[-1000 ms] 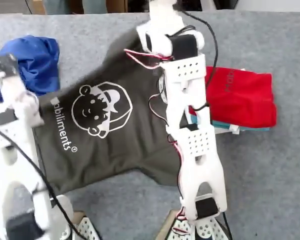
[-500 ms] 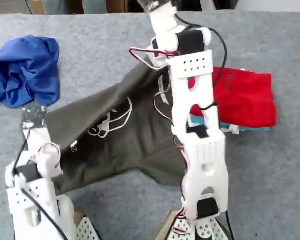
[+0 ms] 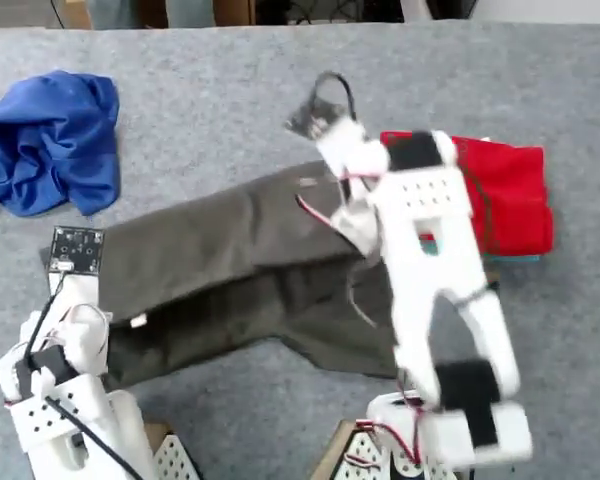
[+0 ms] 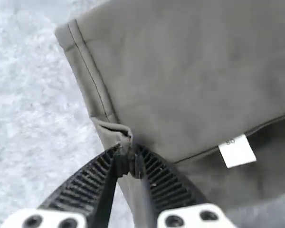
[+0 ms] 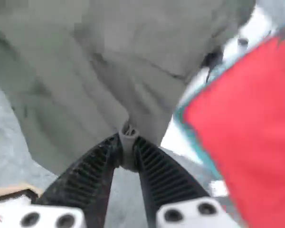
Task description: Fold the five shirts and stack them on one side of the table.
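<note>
Grey carpeted table [image 3: 210, 110], left pincer [image 4: 128, 153] and right pincer [image 5: 127, 140] both clamped on olive shirt [image 3: 230, 240]

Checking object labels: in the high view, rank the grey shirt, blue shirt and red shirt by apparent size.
Grey shirt: largest.
Blue shirt, red shirt: look alike; the right arm hides part of the red, so unranked.

Consistent with a robotics lab or test workshop. Indicated by grey felt-like matting across the whole table [image 3: 230, 110]. Also by a white printed-plastic left arm [image 3: 65, 400] and right arm [image 3: 435, 250] mounted at its near edge, with perforated links, exposed black servo blocks, loose red and black wiring [image 3: 313, 210] and a bare circuit board [image 3: 77, 250] at one wrist. Beyond the far edge, cropped furniture shapes, not identifiable.
</note>
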Robot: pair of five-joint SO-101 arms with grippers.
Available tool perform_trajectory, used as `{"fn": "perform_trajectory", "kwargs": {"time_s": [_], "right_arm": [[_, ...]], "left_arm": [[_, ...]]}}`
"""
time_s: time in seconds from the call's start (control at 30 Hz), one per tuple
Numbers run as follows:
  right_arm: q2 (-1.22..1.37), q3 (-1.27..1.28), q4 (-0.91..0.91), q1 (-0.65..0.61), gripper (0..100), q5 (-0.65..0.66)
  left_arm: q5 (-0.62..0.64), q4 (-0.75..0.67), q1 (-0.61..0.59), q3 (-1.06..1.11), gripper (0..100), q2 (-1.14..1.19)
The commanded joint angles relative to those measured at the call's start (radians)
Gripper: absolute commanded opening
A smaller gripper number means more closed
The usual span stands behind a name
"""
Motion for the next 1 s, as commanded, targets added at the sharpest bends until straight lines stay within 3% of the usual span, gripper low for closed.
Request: {"fn": "perform_trajectory", "kwargs": {"time_s": [0.0,0.23,0.43,0.6,0.7,0.83,0.97], "right_arm": [[-0.177,0.245,-0.091,0.087,1.4,0.057],[-0.291,0.493,-0.198,0.117,1.4,0.107],[-0.291,0.522,-0.215,0.172,1.4,0.109],[-0.291,0.561,-0.216,0.143,1.7,0.109],[-0.297,0.588,-0.21,0.124,11.0,0.103],[-0.298,0.559,-0.112,0.092,31.4,0.126],[-0.298,0.455,-0.008,0.066,34.6,0.161]], "left_arm": [[-0.071,0.048,-0.013,0.013,3,-0.008],[-0.152,0.092,-0.013,0.022,3,-0.008],[-0.25,0.155,-0.016,-0.002,3,-0.008],[-0.31,0.155,-0.015,-0.001,3,-0.008],[-0.433,0.157,-0.021,-0.007,10,-0.008],[-0.416,0.15,-0.085,-0.03,26,-0.008],[-0.425,0.152,-0.203,-0.151,26,-0.008]]}}
